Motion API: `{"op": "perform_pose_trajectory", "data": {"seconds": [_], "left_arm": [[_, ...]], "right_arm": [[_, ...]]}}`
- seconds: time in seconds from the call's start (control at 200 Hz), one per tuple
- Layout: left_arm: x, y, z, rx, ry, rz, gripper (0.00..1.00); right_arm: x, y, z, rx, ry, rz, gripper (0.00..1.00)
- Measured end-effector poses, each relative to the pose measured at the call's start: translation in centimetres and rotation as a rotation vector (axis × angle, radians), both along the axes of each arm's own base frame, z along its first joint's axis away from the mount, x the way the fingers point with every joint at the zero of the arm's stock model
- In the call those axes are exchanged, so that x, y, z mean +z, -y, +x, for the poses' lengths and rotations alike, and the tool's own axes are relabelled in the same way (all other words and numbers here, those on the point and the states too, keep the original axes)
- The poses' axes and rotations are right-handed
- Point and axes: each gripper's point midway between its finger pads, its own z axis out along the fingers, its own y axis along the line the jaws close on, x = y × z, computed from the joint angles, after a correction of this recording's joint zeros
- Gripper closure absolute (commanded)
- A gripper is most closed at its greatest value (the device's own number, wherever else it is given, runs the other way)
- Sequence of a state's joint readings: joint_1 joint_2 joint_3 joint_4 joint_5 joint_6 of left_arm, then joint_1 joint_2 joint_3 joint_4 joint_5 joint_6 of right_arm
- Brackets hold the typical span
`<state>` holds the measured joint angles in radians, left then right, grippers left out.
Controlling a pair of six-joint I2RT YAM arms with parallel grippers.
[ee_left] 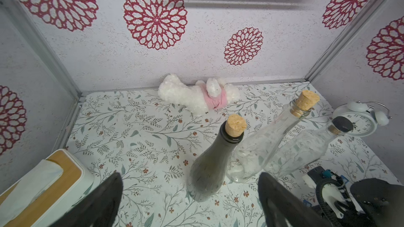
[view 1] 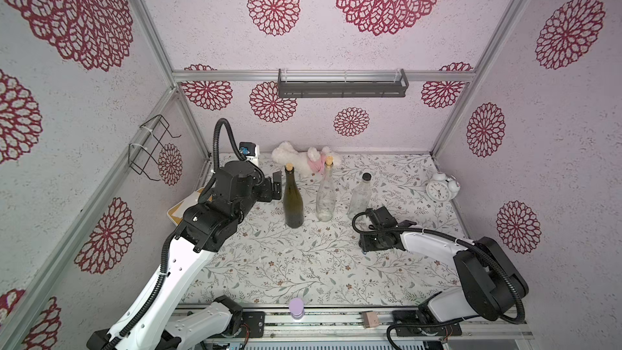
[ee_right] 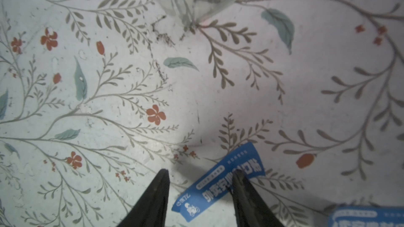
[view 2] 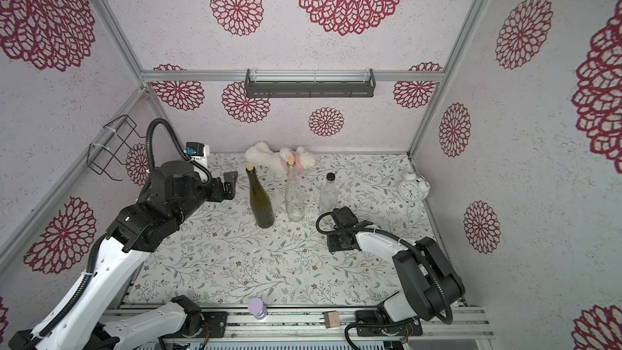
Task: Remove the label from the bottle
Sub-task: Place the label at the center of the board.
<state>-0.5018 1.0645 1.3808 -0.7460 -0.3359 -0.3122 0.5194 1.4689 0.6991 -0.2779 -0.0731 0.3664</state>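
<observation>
Already off the glass, the blue label [ee_right: 216,184] lies flat on the floral tabletop [ee_right: 306,84] at lower centre of the right wrist view. The right gripper [ee_right: 201,172] stands over it, jaws parted, 1 fingertip overlapping it. Another label [ee_right: 367,217] shows at the lower right corner. Mid-frame in both top views, 3 stand upright: dark bottle [view 1: 293,207], corked clear bottle [view 1: 324,200] and black-capped bottle [view 1: 359,198], nearest that gripper. The left gripper [ee_left: 190,174] is spread wide, empty.

Across the middle of the floral-patterned desk [view 1: 286,271], a dark green corked glass bottle [view 1: 293,203], a clear corked glass bottle [view 1: 325,196] and a clear black-capped bottle [view 1: 360,196] stand in a row with narrow gaps between them. The desk's front middle lies open. A white plush toy [view 1: 296,158] and a white alarm clock [view 1: 439,190] occupy the back.
</observation>
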Motion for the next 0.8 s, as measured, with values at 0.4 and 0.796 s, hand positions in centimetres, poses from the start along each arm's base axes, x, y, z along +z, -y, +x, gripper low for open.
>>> {"op": "perform_pose_trajectory", "data": {"seconds": [0.4, 0.796], "left_arm": [[-5.0, -5.3, 0.0, 0.177, -0.057, -0.001, 0.03], [-9.8, -8.3, 2.2, 0.286, -0.042, -0.034, 0.03]], "right_arm": [[3.0, 1.0, 1.1, 0.009, 0.107, 0.037, 0.49], [9.9, 8.1, 3.2, -0.215, 0.361, 0.107, 0.38]]}}
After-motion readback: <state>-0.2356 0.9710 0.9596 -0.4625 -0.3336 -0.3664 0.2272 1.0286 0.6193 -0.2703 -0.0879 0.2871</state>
